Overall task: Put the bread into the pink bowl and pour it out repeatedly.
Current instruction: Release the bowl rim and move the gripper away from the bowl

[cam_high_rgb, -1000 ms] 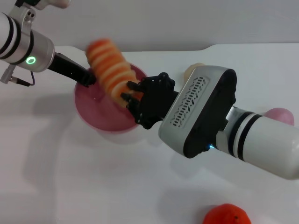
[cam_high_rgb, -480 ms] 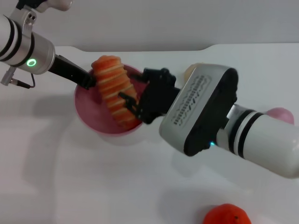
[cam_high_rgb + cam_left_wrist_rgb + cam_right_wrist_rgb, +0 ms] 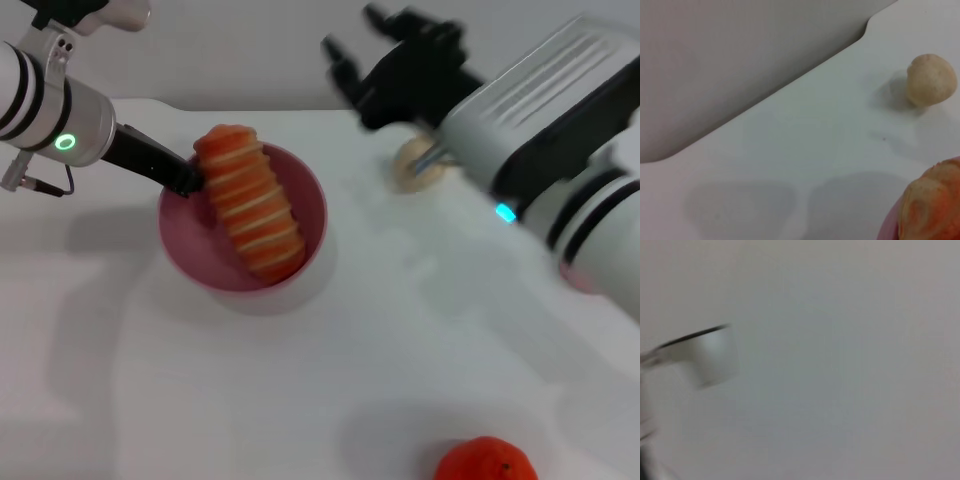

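The bread, an orange and cream striped roll, lies slanted inside the pink bowl, one end resting over the far rim. My left gripper is shut on the bowl's far left rim. My right gripper is open and empty, raised above the table behind and to the right of the bowl. In the left wrist view one end of the bread and a sliver of the pink bowl's rim show at the corner. The right wrist view shows mostly a blurred plain wall, with a blurred white and black shape at the left edge.
A small round beige lump sits behind the bowl to the right, partly behind my right hand; it also shows in the left wrist view. An orange fruit lies at the front edge. The white table's back edge runs just behind the bowl.
My right gripper let go of the bread into the bowl, opened, and lifted up and back to the right. The bread settled lower in the bowl. The left gripper stayed at the rim.
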You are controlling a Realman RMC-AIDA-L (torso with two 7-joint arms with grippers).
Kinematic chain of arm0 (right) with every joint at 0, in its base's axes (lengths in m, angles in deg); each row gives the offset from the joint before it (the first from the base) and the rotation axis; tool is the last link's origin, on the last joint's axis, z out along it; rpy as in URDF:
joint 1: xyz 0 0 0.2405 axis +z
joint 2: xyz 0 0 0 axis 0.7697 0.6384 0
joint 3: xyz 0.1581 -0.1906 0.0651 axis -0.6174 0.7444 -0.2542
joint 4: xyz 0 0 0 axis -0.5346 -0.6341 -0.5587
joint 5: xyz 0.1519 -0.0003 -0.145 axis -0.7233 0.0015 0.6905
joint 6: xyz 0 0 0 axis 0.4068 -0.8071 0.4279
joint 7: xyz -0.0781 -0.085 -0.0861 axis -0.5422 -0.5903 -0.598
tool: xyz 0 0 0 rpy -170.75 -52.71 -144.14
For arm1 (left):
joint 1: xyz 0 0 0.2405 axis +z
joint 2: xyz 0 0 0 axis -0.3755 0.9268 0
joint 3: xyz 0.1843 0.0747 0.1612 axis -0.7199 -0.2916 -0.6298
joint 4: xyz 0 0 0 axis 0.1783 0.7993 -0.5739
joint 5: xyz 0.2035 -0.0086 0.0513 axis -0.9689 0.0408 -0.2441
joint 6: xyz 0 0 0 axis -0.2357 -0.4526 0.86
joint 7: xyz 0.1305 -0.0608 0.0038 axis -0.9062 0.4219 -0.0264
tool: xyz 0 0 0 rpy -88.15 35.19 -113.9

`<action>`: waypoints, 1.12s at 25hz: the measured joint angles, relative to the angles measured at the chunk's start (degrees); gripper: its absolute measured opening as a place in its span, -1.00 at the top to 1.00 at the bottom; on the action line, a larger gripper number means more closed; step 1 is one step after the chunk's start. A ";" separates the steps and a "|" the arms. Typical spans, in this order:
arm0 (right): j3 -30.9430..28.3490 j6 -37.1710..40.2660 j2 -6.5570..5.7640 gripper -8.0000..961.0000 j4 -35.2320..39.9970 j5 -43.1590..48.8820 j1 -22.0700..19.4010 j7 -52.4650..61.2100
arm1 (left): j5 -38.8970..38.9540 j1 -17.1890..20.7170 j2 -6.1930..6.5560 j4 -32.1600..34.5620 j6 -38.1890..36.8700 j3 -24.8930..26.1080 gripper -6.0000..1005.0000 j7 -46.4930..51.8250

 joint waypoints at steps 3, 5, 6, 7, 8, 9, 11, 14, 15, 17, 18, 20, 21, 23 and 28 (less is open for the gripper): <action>-3.32 0.36 -0.08 0.07 1.20 -1.52 -1.03 3.61 | 0.29 0.14 -0.02 0.00 0.35 0.01 0.91 -0.05; -6.00 1.37 -0.20 0.07 1.85 -1.48 -1.69 7.54 | 0.43 0.24 -0.02 0.00 0.81 0.01 0.91 -0.17; -7.54 2.23 -0.23 0.07 2.12 -1.38 -1.97 9.48 | 0.59 0.27 -0.03 0.00 1.00 -0.04 0.91 -0.24; -8.86 3.01 -0.28 0.07 2.28 -1.34 -2.17 11.15 | 0.73 0.28 -0.03 0.00 1.25 -0.10 0.91 -0.28; -10.22 4.05 -0.32 0.07 2.37 -1.34 -2.32 12.89 | 0.87 0.28 -0.03 0.00 1.46 -0.24 0.91 -0.30; -11.52 4.95 -0.39 0.07 2.43 -1.34 -2.39 14.27 | 0.93 0.28 -0.03 0.00 1.76 -0.40 0.91 -0.32; -13.20 6.40 -0.45 0.07 2.42 -1.34 -2.42 16.01 | 1.14 0.17 -0.03 0.00 2.09 -0.64 0.91 -0.34; -14.71 8.02 -0.50 0.07 2.30 -1.20 -2.28 16.43 | 1.95 -0.03 -0.05 0.01 2.53 -0.67 0.91 -0.55; -14.90 8.16 -0.50 0.07 2.21 -0.93 -2.26 16.34 | 2.79 -0.02 -0.09 0.02 2.93 -0.70 0.91 -0.75; -15.11 7.42 -0.40 0.07 1.69 -0.23 -2.58 16.14 | 4.44 0.22 -0.12 0.03 3.55 -0.81 0.91 -1.10; -15.08 6.56 -0.32 0.07 1.38 0.03 -2.89 16.10 | 4.84 0.29 -0.12 0.03 3.63 -0.87 0.91 -1.26; -14.63 2.26 -0.17 0.07 0.49 0.46 -3.84 16.10 | 6.18 0.58 -0.13 0.00 3.96 -1.08 0.91 -1.99; -14.25 -0.46 -0.13 0.07 -0.15 0.86 -4.33 16.11 | 6.51 0.74 -0.12 -0.02 4.10 -1.30 0.91 -2.19; -13.01 -6.08 -0.08 0.07 -1.80 2.84 -4.94 16.58 | 7.07 0.90 -0.12 -0.04 4.28 -2.00 0.91 -2.26; -8.55 -18.57 -0.22 0.07 -6.33 8.08 -5.72 17.27 | 7.74 0.99 -0.11 -0.07 2.72 -4.97 0.91 -1.47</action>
